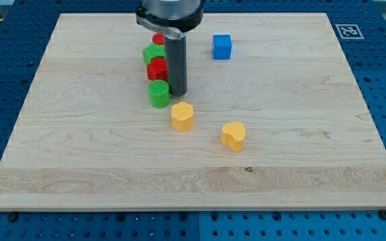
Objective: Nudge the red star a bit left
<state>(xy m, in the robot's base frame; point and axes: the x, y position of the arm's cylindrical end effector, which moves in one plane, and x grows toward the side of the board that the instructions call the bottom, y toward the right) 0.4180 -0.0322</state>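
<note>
While holding nothing, my tip (pixel 179 92) is by the green cylinder's right side.

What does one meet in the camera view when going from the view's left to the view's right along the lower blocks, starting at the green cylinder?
green cylinder → my tip, just right of it → yellow hexagon block → yellow heart block. The stacked red and green blocks above overlap, so I leave them out.
</note>
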